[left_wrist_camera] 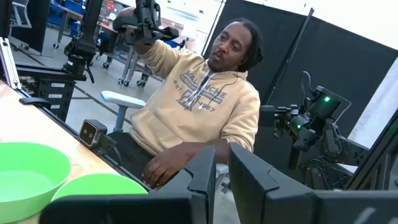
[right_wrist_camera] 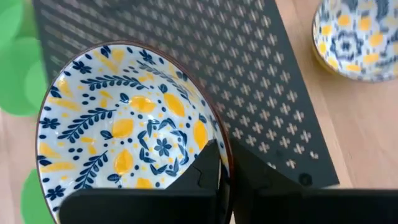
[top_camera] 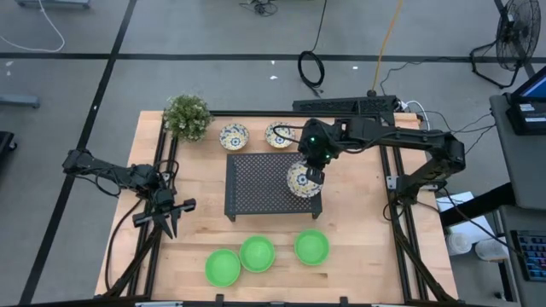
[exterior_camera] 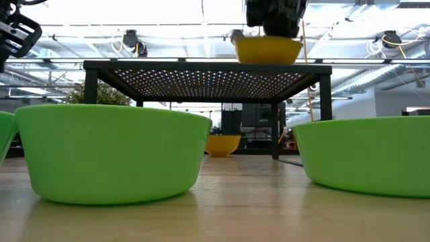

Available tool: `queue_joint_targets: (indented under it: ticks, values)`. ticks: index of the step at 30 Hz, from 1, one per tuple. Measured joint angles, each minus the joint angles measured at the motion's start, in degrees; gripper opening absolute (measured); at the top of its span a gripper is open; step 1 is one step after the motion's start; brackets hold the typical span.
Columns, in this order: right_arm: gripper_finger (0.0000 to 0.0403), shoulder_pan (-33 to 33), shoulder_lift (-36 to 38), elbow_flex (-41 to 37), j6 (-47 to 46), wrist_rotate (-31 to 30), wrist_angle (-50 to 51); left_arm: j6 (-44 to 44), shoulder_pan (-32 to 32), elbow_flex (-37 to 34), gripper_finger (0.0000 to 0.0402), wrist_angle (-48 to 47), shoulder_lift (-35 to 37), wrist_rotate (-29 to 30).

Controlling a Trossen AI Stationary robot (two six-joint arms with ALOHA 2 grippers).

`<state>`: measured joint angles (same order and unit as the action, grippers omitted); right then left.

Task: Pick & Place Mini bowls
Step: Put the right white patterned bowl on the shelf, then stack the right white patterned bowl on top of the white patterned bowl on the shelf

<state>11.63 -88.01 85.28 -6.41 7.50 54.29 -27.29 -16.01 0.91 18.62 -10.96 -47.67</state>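
Observation:
My right gripper (top_camera: 309,175) is shut on a white bowl with a blue-and-yellow pattern (right_wrist_camera: 124,124) over the right part of the black perforated rack (top_camera: 260,183). In the low view this bowl (exterior_camera: 267,48) is right at the rack's top; whether it rests there I cannot tell. Two more patterned bowls (top_camera: 234,136) (top_camera: 279,135) stand on the table behind the rack. Three green bowls (top_camera: 223,267) (top_camera: 257,253) (top_camera: 311,246) stand near the front edge. My left gripper (top_camera: 166,217) waits at the table's left, open by a narrow gap, with nothing in it. My right gripper holds the patterned bowl by its rim (right_wrist_camera: 225,158), on the side nearest the wrist. One finger (right_wrist_camera: 208,171) is inside the bowl and the other (right_wrist_camera: 255,177) outside its wall. The fingers slant down from the table's far right. The bowl stays level, its mouth up.
A small bushy potted plant (top_camera: 187,116) stands at the far left corner. A person (left_wrist_camera: 199,106) sits beyond the table's edge in the left wrist view. Bare wood lies between the rack and the green bowls.

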Motion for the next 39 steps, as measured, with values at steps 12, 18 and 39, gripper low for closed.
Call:
queue_joint_targets:
  ticks: [12,18,39]
  values:
    - [0.0027,0.8,0.4,-5.9,0.1,0.0,-8.1,0.0,0.0,0.0,0.0047,0.0,0.0,0.0]
    - [0.0061,0.8,0.9,-6.0,0.1,-0.4,-8.0,0.0,0.0,0.0,0.0047,0.0,0.0,0.0]
    - [0.0161,9.9,7.8,-6.0,4.3,-16.2,-32.2,0.0,0.0,0.0,0.0047,0.0,0.0,0.0]
